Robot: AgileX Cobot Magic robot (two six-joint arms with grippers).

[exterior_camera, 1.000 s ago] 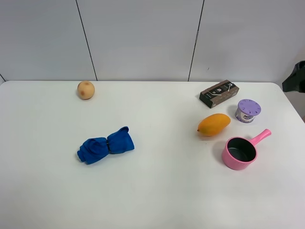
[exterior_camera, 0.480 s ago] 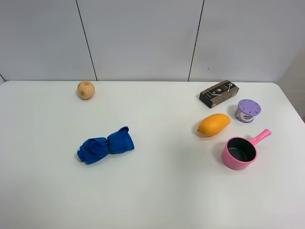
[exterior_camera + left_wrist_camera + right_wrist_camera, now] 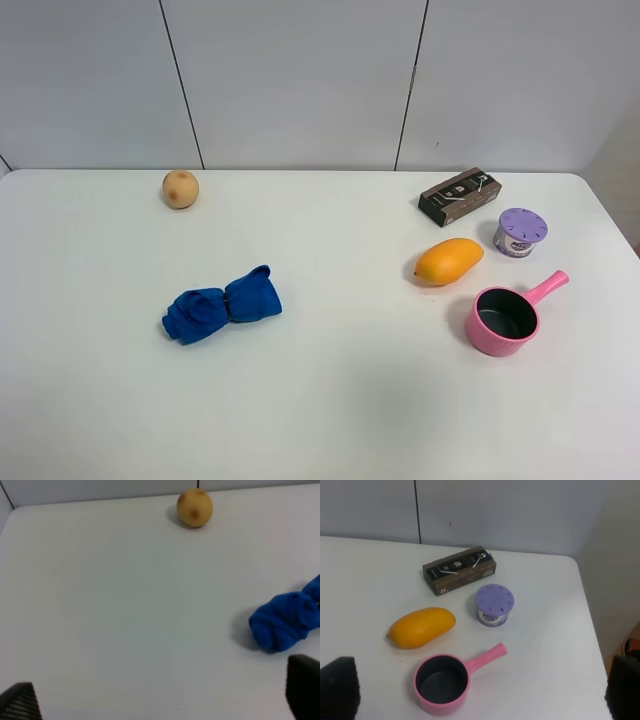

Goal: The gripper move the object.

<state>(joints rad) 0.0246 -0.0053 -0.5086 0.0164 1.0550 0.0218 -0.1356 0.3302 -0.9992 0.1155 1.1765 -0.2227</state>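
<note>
Illumination is bright, even and diffuse across all three views. The white table shows no glare or hot spots. In the high view, shadows are soft and short: a faint one lies under the mango at 6 o'clock, and another beside the blue cloth. In the left wrist view the cloth casts a soft shadow toward 9 o'clock. Focus is acceptable on the tabletop. The dark fingertips at the wrist frames' lower corners are blurred, being too close to the lens. Straight wall seams show little edge distortion.
</note>
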